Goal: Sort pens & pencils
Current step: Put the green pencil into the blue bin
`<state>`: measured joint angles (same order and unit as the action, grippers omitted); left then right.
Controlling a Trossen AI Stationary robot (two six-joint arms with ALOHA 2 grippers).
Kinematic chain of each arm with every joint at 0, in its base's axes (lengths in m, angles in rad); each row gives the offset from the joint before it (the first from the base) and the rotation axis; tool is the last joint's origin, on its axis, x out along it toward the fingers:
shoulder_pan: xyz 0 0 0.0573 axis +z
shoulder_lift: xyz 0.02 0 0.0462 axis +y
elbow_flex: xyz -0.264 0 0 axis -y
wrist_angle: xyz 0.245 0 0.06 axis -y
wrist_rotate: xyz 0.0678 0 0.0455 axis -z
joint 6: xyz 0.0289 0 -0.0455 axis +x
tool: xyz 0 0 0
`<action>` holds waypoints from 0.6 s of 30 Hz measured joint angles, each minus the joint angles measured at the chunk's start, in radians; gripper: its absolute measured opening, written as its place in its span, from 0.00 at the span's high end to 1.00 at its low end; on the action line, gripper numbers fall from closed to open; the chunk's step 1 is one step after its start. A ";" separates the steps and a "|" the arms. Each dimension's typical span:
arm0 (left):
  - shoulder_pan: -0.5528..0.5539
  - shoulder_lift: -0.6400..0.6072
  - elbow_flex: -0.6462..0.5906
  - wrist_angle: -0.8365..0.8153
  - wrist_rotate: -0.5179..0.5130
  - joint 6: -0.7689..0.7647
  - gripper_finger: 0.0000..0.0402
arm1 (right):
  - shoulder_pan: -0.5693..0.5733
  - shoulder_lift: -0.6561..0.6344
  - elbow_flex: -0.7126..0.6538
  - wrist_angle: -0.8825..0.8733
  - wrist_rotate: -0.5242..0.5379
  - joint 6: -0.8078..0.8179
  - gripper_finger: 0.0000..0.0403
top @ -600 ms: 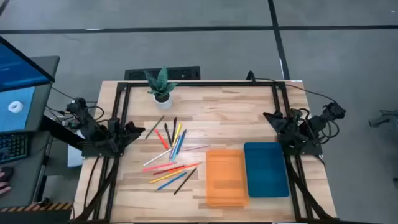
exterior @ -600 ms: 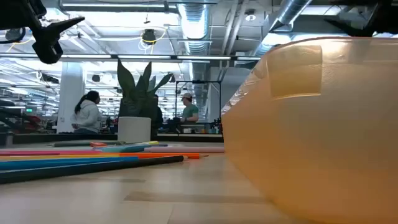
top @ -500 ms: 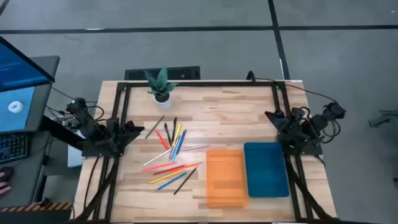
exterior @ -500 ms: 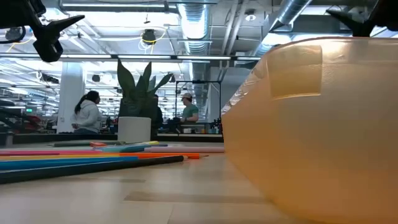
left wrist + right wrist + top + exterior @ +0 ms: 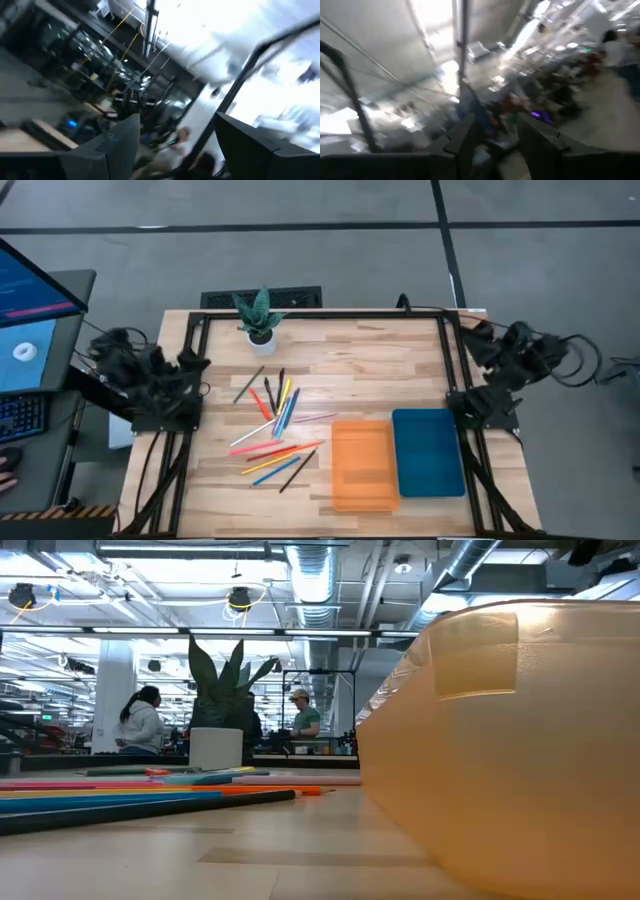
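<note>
Open workshop hall lying behind the wooden worktop [image 5: 390,365], two people standing far off past a potted plant [image 5: 259,318] at the back edge. The pens & pencils [image 5: 276,425] are lying loose in a scatter on the worktop's left half — none sorted yet, by the look of it. The orange tray [image 5: 362,465] and blue tray [image 5: 428,451] are sitting side by side to the right, both bare, presumably waiting as the two destinations. Left end effector [image 5: 172,145] is pointing up at the room, fingers spread wide, gripping nothing; right end effector [image 5: 495,137] — likewise aimed off the worktop, fingers parted, carrying nothing. Both arms are sitting at the side edges, well apart from the sticks.
</note>
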<state>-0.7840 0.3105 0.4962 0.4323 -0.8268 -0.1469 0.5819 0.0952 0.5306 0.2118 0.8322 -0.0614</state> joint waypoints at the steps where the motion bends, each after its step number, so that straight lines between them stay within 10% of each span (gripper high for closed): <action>1: 0.000 0.066 0.076 -0.062 -0.017 0.029 0.39 | 0.000 0.029 0.055 -0.083 0.039 0.001 0.58; 5: 0.000 0.304 0.373 -0.472 -0.163 -0.056 0.39 | 0.000 0.168 0.269 -0.396 0.176 0.047 0.58; 10: 0.019 0.544 0.649 -1.131 -0.279 -0.642 0.39 | 0.000 0.338 0.459 -0.746 0.263 0.185 0.58; 18: 0.225 0.790 0.765 -1.780 0.198 -1.438 0.43 | -0.002 0.466 0.573 -1.066 0.216 0.470 0.58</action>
<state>-0.5586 1.1004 1.2617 -1.3480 -0.6284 -1.5851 0.5804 0.5616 1.1031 -0.8546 1.0481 0.4085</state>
